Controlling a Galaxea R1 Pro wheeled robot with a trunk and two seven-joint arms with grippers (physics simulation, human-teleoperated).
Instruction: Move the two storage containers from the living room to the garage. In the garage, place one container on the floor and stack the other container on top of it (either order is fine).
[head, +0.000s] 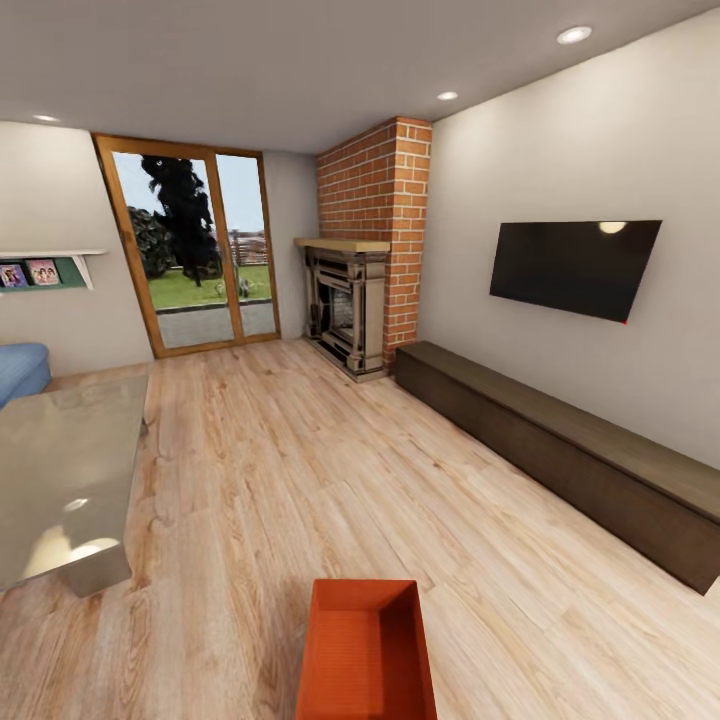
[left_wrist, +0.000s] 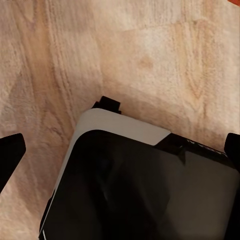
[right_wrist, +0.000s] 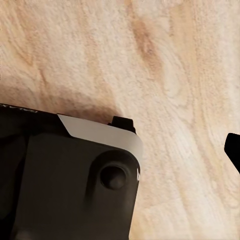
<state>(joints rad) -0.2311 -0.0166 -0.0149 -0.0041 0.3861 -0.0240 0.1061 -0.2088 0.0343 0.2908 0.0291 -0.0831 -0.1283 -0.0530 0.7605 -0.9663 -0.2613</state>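
Red-orange and open-topped, one bin (head: 366, 655) sits on the plank floor (head: 300, 470) at the bottom of my head view, in the living room. Using the bin as landmark: the grey table (head: 60, 480) stands ahead and to its left, the brick fireplace (head: 372, 240) far ahead, the low dark bench (head: 570, 455) ahead and right. Its long axis runs straight away from me. Both wrist cameras look down at bare planks and my own base. I cannot tell which arm is nearer, but both pincers look open.
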